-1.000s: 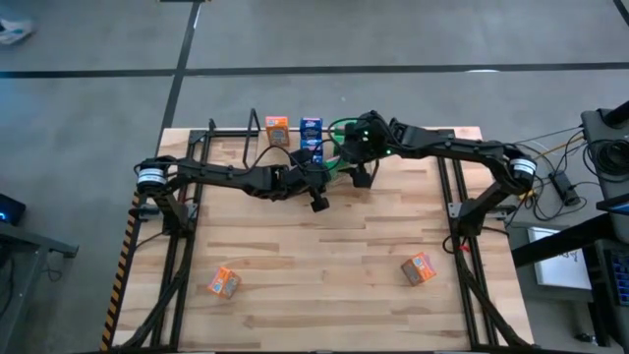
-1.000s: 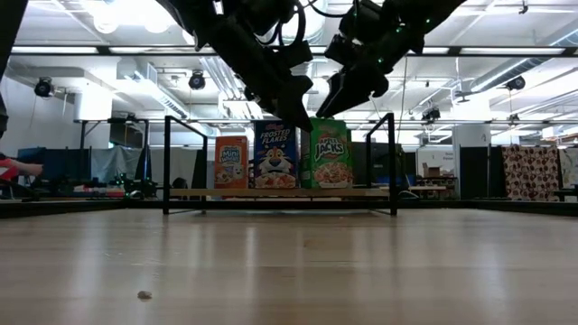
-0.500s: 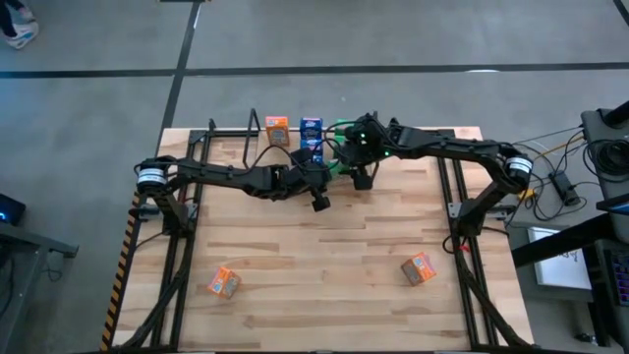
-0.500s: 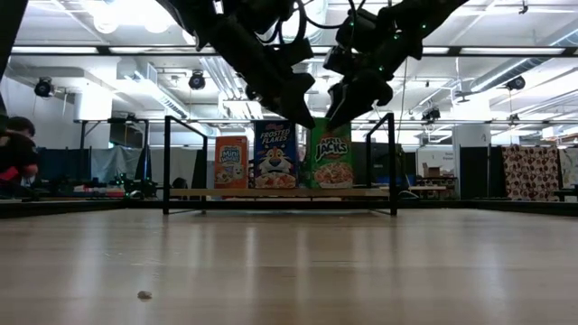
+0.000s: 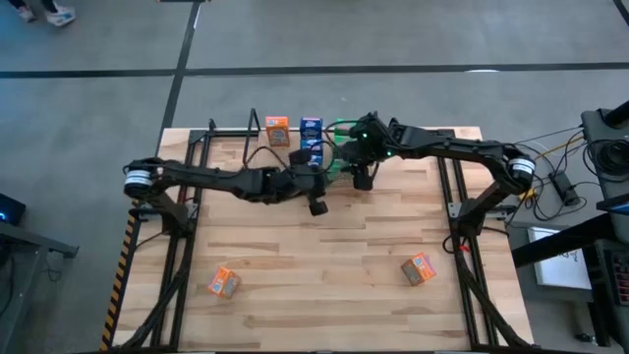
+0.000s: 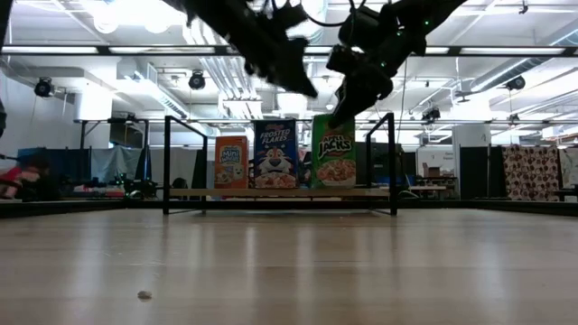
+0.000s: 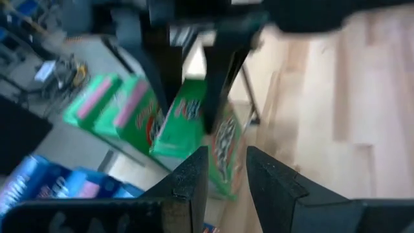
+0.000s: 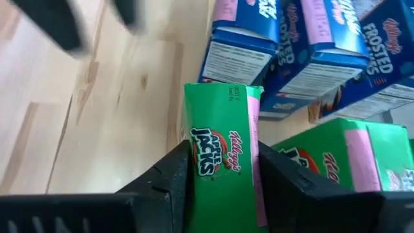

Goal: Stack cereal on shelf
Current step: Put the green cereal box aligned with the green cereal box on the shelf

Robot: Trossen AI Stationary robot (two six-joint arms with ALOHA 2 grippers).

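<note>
- The right gripper [image 8: 220, 171] is at the shelf [image 6: 280, 192] at the far side of the bench [image 5: 324, 265], with a finger on either side of a green cereal box [image 8: 223, 152]; its jaws press the box's two sides.
- In the low view that green box [image 6: 333, 152] stands upright at the right end of the row on the shelf, beside a blue box [image 6: 275, 153] and an orange box [image 6: 231, 162].
- More blue boxes [image 8: 310, 39] and green boxes [image 8: 352, 162] sit behind it on the shelf.
- The left gripper [image 5: 316, 205] hangs above the bench just in front of the shelf, jaws narrowly parted and holding nothing.
- Two orange boxes lie on the near bench, well apart: one left [image 5: 224, 283], one right [image 5: 420, 267].
</note>
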